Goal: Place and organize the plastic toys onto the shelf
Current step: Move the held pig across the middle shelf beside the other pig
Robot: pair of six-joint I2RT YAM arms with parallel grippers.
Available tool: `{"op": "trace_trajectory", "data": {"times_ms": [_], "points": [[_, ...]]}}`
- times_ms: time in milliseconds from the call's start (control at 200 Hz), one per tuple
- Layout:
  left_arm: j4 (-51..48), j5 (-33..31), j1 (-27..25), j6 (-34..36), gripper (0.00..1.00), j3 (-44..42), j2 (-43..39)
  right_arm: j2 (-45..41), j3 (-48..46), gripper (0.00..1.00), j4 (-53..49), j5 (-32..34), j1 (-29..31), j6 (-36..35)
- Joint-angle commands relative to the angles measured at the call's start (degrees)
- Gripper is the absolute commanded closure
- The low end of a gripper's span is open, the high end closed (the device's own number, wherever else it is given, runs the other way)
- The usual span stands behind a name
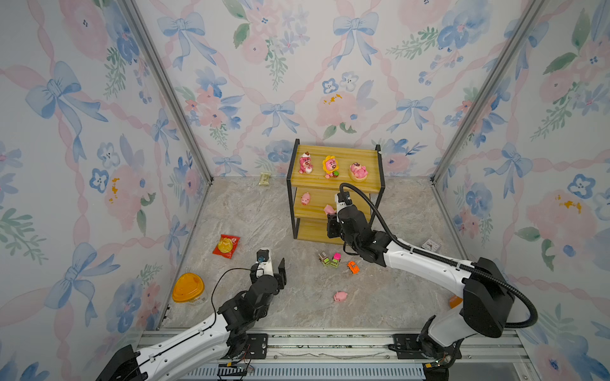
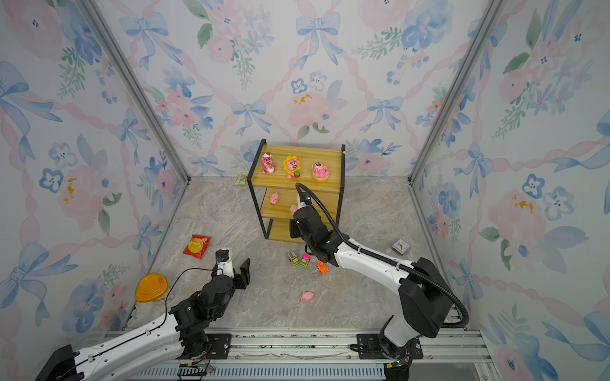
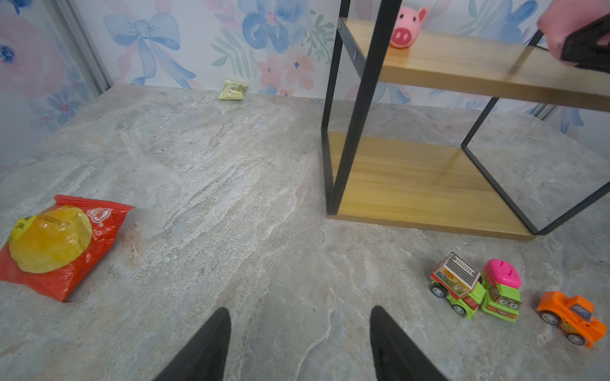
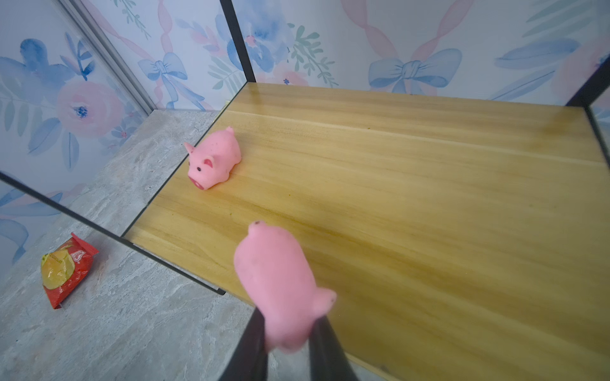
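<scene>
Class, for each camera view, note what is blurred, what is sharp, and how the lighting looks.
Right wrist view: the held pig in the right claw is soft and smeared, the resting pig on the shelf sharp. Left wrist view: the orange car is crisp, the shelf's middle board free of streaks. Both top views: even light, faint shadows, a wall post leaning outward.
</scene>
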Motion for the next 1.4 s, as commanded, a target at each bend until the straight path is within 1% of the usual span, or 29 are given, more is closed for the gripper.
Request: {"op": "trace_trajectory", "data": {"times_ms": [0, 260, 440, 460, 565, 825, 1130, 1395], "points": [[-1.13, 0.68, 0.59, 1.65, 0.32, 0.24, -1.0, 1.53, -0.11, 0.77, 2.28, 5.12, 1.76, 2.07], [-1.22, 2.4, 1.04, 3.18, 0.32, 0.41, -1.24, 4.89, 4.17, 0.78, -0.71, 10.75, 3.95, 4.41], [-0.34, 4.0, 1.22, 4.02, 0.32, 0.54, -0.96, 4.96, 6.1, 0.79, -2.7, 13.73, 4.22, 6.36], [-0.14, 4.18, 1.32, 4.09, 0.32, 0.57, -0.88, 6.4, 6.25, 0.79, -2.66, 14.05, 4.23, 6.47], [0.39, 5.16, 1.54, 4.68, 0.32, 0.76, -0.09, 6.74, 6.97, 0.79, -3.67, 15.34, 4.11, 7.26], [1.73, 6.99, 2.08, 6.03, 0.32, 1.62, 1.98, 7.62, 8.16, 0.79, -4.48, 16.94, 3.87, 8.5], [1.62, 8.13, 2.7, 6.57, 0.32, 1.91, 2.55, 8.44, 8.25, 0.79, -3.74, 16.81, 2.82, 9.76], [1.22, 8.43, 2.99, 6.66, 0.32, 2.17, 2.54, 10.05, 9.2, 0.78, -2.77, 16.55, 2.73, 9.43]]}}
